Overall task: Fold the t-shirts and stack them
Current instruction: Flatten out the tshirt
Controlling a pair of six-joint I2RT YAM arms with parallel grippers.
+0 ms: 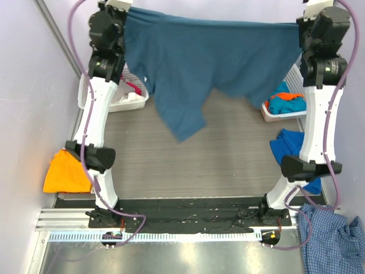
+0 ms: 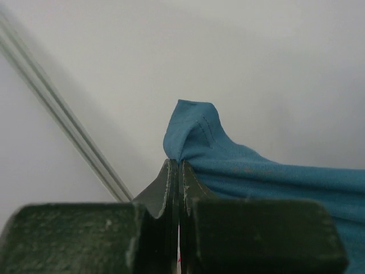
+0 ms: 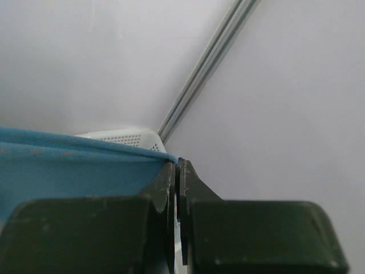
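A large dark teal-blue t-shirt (image 1: 211, 57) hangs spread in the air between both raised arms, one sleeve drooping toward the table. My left gripper (image 2: 178, 163) is shut on a bunched corner of this t-shirt (image 2: 262, 177), which stretches off to the right. My right gripper (image 3: 177, 162) is shut on the opposite edge of the t-shirt (image 3: 74, 171), pulled taut to the left. In the top view both grippers sit at the very top edge, left (image 1: 121, 7) and right (image 1: 312, 8). An orange t-shirt (image 1: 67, 172) lies at the left table edge, and a blue one (image 1: 288, 145) lies at the right.
A white mesh basket (image 1: 134, 98) stands at the back left behind the hanging shirt. Another basket (image 1: 272, 114) at the back right holds turquoise and orange clothes. A blue-and-white checked shirt (image 1: 333, 240) lies at the near right corner. Walls close in on both sides.
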